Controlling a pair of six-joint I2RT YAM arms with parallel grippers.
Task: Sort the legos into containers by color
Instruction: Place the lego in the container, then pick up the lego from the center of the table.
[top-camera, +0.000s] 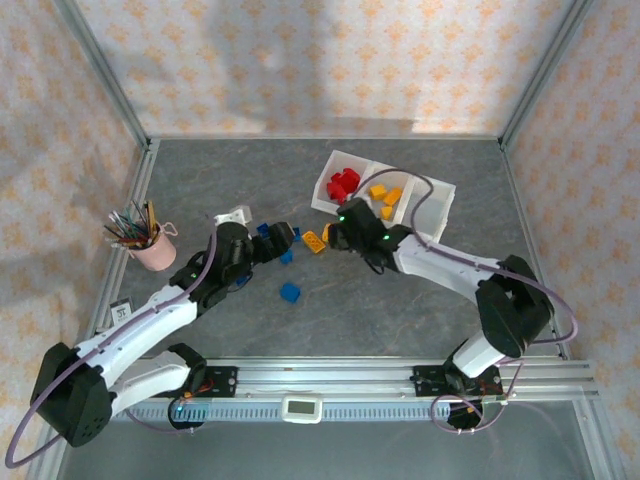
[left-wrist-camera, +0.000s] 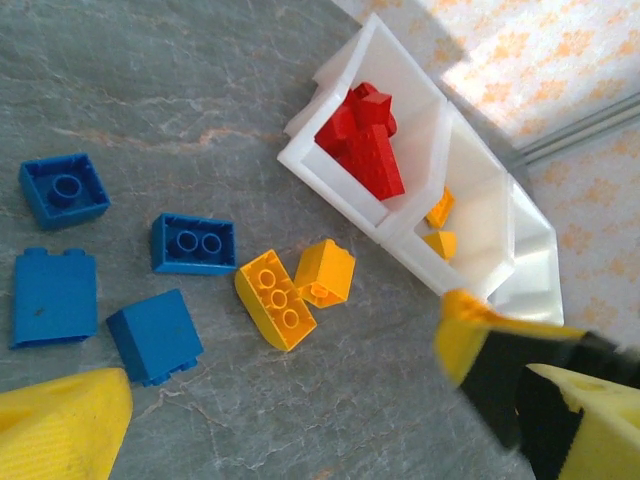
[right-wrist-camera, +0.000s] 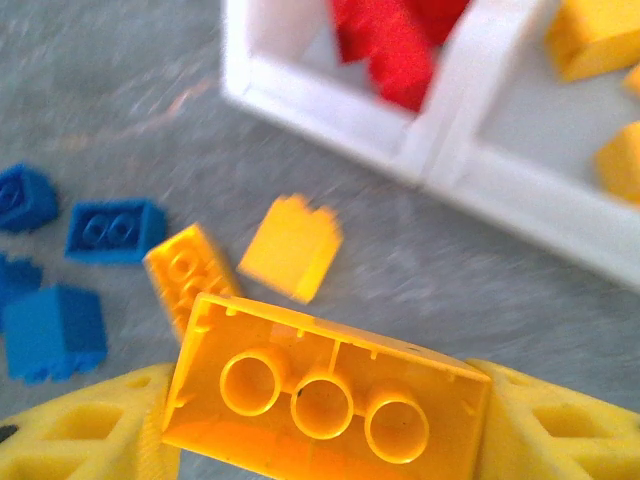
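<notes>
**Tabletop in grey marble pattern, walls in peach paper**

Tabletop is a dull grey sheet veined with pale and rusty streaks, flat and matt. Walls on three sides carry peach paper with small orange floral motifs. The back wall is mottled with soft light and shadow. Metal posts slant up from the far corners. A ribbed aluminium rail runs along the near edge, where both arm bases are fixed. A pink cup bristling with pens stands near the left wall.

The tray lies askew on the far right-centre of the table, its three compartments in a row. Red bricks are heaped in the left compartment and yellow bricks lie in the middle one. Just short of the tray's left end, two yellow pieces lie loose side by side on the grey surface. Several blue bricks are scattered to their left. One more blue brick sits apart, nearer the rail.

The right gripper hovers over this loose group. Its jaws pinch a long yellow brick, whose hollow underside faces the wrist camera. The left gripper faces it from the other side, jaws spread wide, above the blue bricks.
</notes>
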